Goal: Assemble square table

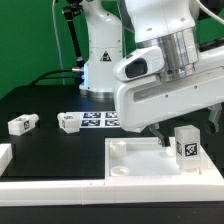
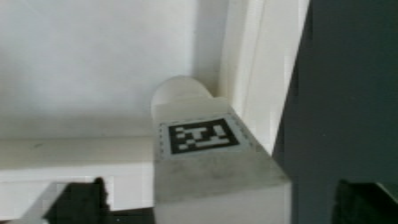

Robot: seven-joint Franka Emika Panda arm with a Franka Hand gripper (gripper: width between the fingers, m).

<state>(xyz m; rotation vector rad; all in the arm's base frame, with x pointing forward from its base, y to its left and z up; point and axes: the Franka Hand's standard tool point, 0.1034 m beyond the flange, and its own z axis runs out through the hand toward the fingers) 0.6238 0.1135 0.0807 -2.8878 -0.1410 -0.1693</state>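
Black tabletop (image 1: 40, 100), green backdrop (image 1: 25, 40) behind. Middle left of the exterior view: one loose leg block (image 1: 22, 123), then a second leg block (image 1: 67, 123) just beside the marker board (image 1: 98, 120), all well apart from the work. Along the bottom edge: white border rail (image 1: 50, 186). Lower centre to lower right: square table top (image 1: 135, 160), rim up, flat on the table. At its right-hand corner, lower right of frame: a third leg block (image 1: 187, 146), upright, tag toward the camera; cannot tell whether fully seated or merely standing there. No fourth leg in view. Filling the upper right: white arm (image 1: 165, 75), directly over that corner.

Seen from the wrist: gripper (image 2: 217, 205) spread wide and empty, straddling the upright leg, dark fingertips (image 2: 71, 205) on either side with clear gaps.

Likely troubles from here, by judgement only:
- Closing off-centre, one pad landing first and shoving the leg sideways out of its corner.
- Gripping too high, tilting the block and jamming it on any twist.
- Dragging the whole top across the table, though the border rail braces its front edge.
- Clipping the raised rim with the outer finger while descending.
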